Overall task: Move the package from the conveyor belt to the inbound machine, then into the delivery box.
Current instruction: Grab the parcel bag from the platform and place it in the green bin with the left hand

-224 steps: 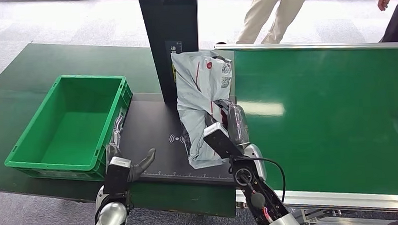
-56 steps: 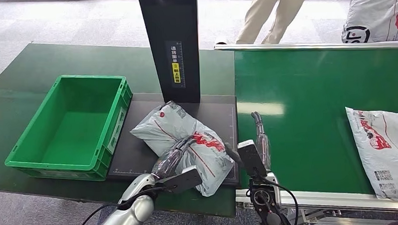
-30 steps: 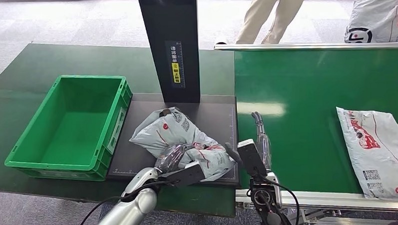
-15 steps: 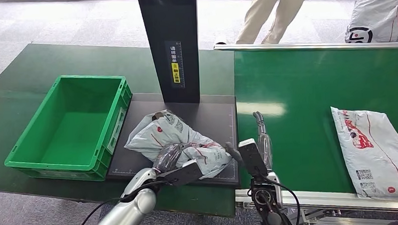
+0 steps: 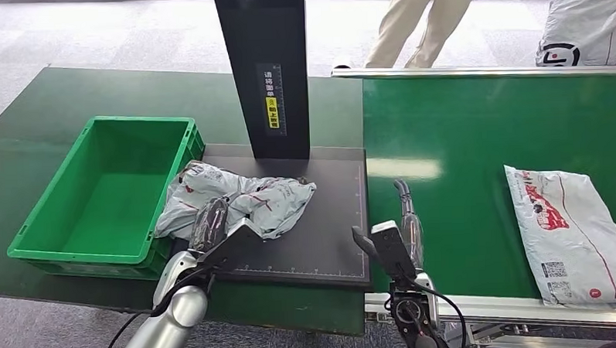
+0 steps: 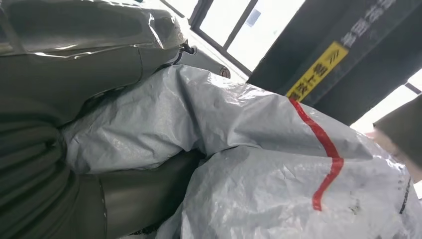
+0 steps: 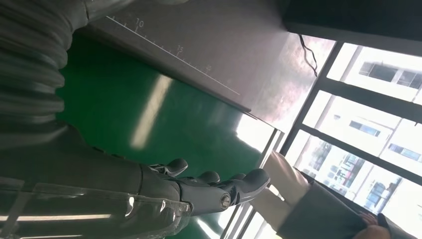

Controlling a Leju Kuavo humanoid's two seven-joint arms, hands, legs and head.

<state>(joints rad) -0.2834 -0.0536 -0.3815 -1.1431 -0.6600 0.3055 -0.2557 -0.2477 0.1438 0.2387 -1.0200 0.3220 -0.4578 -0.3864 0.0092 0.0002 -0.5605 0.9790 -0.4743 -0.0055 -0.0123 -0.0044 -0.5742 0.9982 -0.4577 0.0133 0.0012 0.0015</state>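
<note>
Your grey crumpled package (image 5: 240,201) with red stripes, draped from the black inbound machine (image 5: 314,220) plate onto the rim of the green delivery box (image 5: 104,193), conveyor belt (image 5: 474,145) alongside.

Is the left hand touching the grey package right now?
Touching. In the left wrist view the fingers press into the crumpled package, and the head view shows the left hand gripping it.

From high up we looked down over the scanner plate (image 5: 322,220). Our left wrist camera sat close against the package (image 6: 259,164); our right wrist camera faced that plate's ruled edge too.
</note>
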